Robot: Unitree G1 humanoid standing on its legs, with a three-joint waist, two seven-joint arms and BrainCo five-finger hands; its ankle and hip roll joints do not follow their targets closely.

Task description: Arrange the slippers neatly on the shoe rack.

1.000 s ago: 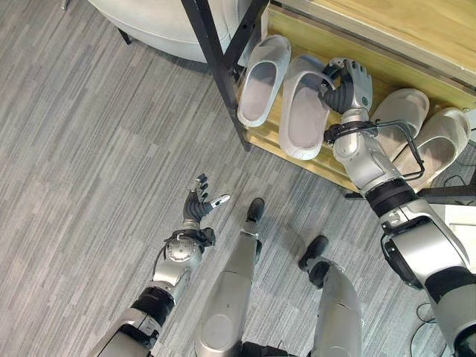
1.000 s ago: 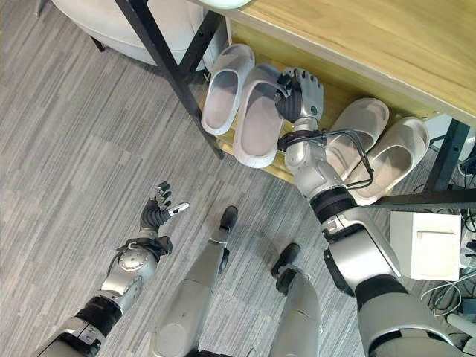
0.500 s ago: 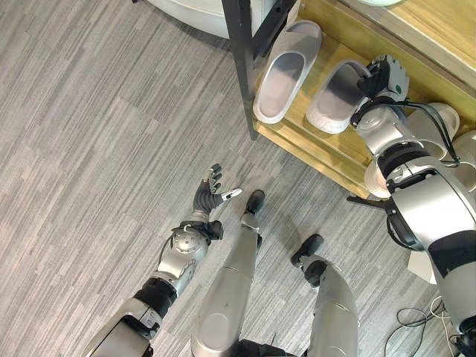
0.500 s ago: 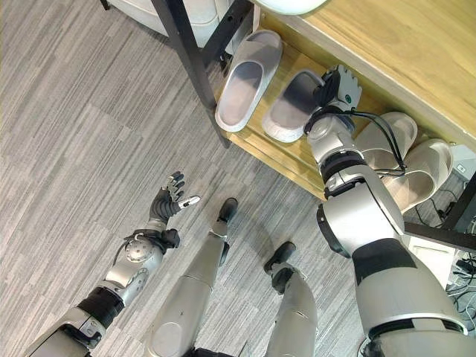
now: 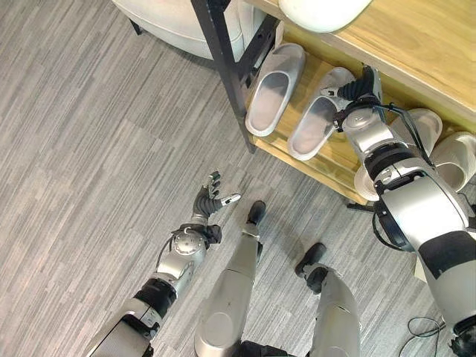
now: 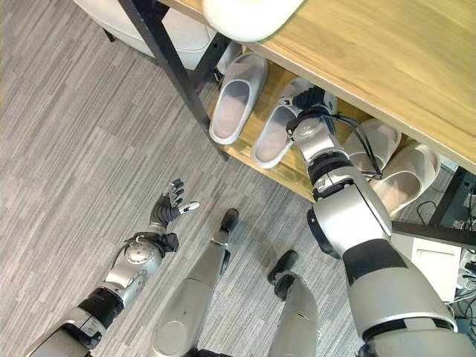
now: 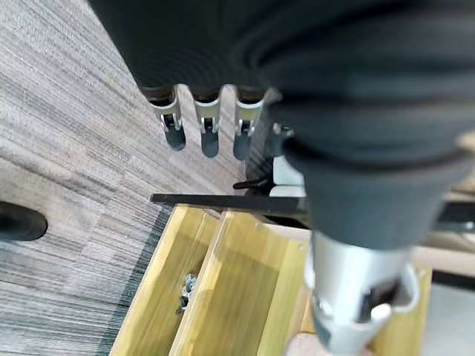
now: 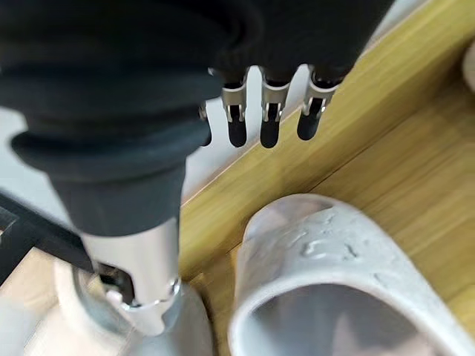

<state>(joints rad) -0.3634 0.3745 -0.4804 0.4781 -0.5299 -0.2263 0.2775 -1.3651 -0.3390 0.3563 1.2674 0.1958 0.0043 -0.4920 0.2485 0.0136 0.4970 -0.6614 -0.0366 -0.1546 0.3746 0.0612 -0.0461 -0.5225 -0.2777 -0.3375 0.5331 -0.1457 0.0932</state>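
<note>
Two white slippers (image 5: 274, 91) (image 5: 318, 125) sit side by side on the low wooden shelf of the shoe rack (image 5: 327, 160), toes pointing in. The right hand (image 5: 359, 88) is at the toe of the second slipper, fingers (image 8: 268, 127) straight, holding nothing. Two more slippers (image 6: 405, 178) lie farther along the shelf. The left hand (image 5: 209, 201) hangs over the grey floor (image 5: 97, 163), fingers spread.

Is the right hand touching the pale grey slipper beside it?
Cannot tell. Left eye view: the right hand overlaps the pale grey slipper at its toe end. Right wrist view: straight fingers beyond it, no plain contact or gap.
</note>
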